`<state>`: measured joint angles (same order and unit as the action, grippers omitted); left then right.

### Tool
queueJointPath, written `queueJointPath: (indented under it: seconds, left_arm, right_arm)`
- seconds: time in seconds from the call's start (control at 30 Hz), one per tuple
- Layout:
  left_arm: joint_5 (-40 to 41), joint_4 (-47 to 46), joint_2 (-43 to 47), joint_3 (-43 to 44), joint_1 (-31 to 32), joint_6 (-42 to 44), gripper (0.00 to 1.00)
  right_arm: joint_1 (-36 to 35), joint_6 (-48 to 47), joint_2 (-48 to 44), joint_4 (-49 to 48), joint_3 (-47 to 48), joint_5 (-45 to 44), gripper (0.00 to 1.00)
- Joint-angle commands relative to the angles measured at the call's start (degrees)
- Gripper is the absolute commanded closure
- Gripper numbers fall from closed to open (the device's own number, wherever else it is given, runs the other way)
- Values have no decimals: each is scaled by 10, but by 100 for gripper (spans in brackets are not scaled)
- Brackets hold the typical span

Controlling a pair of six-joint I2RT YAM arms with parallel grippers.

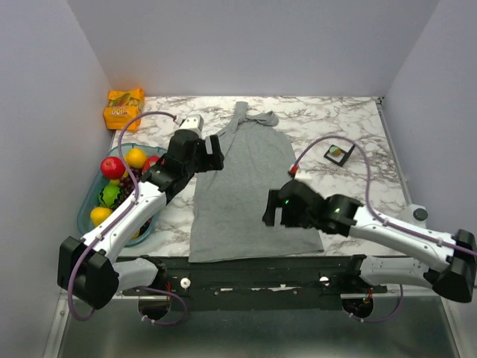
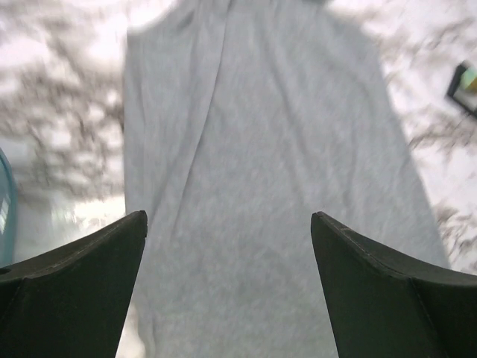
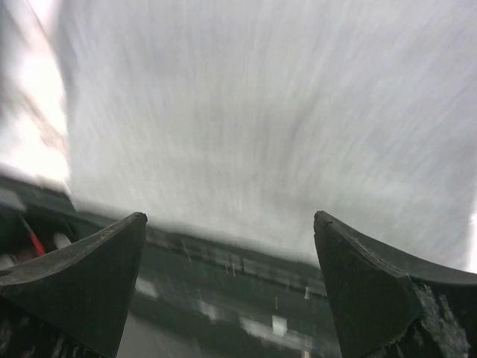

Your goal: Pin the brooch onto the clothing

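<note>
The light-grey tank top [image 1: 250, 186] lies flat down the middle of the marble table, straps at the far end and hem at the near edge. It also shows in the left wrist view [image 2: 276, 171] and, blurred, in the right wrist view [image 3: 261, 112]. The brooch on its black card [image 1: 339, 154] lies on the table to the right of the top, and its corner shows in the left wrist view [image 2: 466, 83]. My left gripper [image 1: 212, 153] [image 2: 227, 216] hangs open and empty above the top's upper left edge. My right gripper [image 1: 271, 214] [image 3: 229, 215] hangs open and empty above the hem's right part.
A teal bowl [image 1: 88, 224] holding fruit stands at the left edge, beside my left arm. An orange snack packet [image 1: 124, 109] lies at the far left corner. Grey walls close in the table on three sides. The black front rail [image 3: 246, 298] runs just below the hem.
</note>
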<state>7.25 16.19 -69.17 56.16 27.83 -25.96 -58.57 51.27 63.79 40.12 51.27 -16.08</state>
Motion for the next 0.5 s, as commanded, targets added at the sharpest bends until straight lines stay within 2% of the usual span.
queueJointPath:
  seconds: [0.0,0.03,0.1,0.13,0.33,0.47]
  left_arm:
    - [52,-60,8,49,2,81,1]
    - [55,-71,5,51,2,88,1]
    - [51,-80,-4,41,0,101,1]
    - [39,-78,-7,37,-1,100,1]
    - [-6,-65,0,30,-3,93,1]
    - [5,-64,1,28,-3,105,1]
  right_arm:
    - [141,-175,-23,44,87,-10,0]
    - [197,-195,-9,42,106,6,0]
    - [261,-252,17,29,148,38,1]
    - [321,-266,48,22,160,79,1]
    - [473,-341,196,4,290,154,8]
    - [526,-370,313,15,379,152,12]
